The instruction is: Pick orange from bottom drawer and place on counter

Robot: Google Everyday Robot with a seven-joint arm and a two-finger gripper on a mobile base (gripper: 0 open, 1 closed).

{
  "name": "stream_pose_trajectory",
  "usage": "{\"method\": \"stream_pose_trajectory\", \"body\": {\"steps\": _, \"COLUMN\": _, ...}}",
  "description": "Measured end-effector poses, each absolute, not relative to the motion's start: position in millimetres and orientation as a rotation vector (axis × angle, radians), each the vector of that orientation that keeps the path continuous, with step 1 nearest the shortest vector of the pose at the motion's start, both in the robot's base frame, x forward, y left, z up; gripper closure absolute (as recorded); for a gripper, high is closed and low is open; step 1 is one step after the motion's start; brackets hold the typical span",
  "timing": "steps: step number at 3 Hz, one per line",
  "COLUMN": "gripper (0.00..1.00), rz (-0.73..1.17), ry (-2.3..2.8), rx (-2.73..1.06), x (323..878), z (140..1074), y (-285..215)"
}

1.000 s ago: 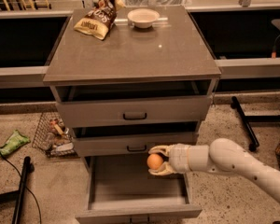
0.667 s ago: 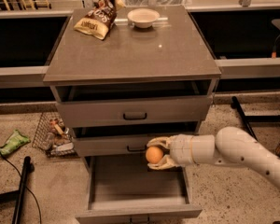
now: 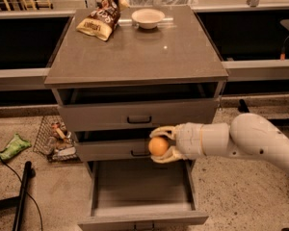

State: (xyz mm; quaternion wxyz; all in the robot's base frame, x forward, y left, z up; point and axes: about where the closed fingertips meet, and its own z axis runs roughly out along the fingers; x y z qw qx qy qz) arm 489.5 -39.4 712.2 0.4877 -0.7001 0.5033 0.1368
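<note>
You are looking down on a grey three-drawer cabinet (image 3: 137,114), and its square grey-brown worktop (image 3: 135,57) carries only two things, both at the far edge. The bottom drawer (image 3: 142,189) is pulled well out towards you, its flat floor bare. The two shallower drawers above it each show a dark gap over their fronts. Your pale arm (image 3: 253,138) reaches in from the right, level with the middle drawer's front. On the floor to the left of the cabinet stands a wire basket (image 3: 53,138) of odds and ends, with a green packet (image 3: 12,146) lying further left. At the worktop's far left lies a brown chip bag (image 3: 100,19), and just right of it sits a pale round bowl (image 3: 148,17). Your pincer (image 3: 157,145) hangs above the open bottom drawer, in front of the middle drawer's handle. Its two fingers are curled one above and one below the orange (image 3: 158,146), closed onto it. The orange is clear of the drawer floor and well below the worktop.
</note>
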Motion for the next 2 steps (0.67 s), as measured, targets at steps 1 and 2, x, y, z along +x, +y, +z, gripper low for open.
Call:
{"method": "stream_pose_trajectory", "body": {"steps": 1, "gripper": 1.00, "rz": 0.310, "ry": 1.159, "rx": -1.629, "x": 507, "z": 750, "y": -31}}
{"method": "stream_pose_trajectory", "body": {"steps": 2, "gripper": 1.00, "rz": 0.253, "ry": 1.035, "rx": -1.691, "x": 527, "z": 822, "y": -5}}
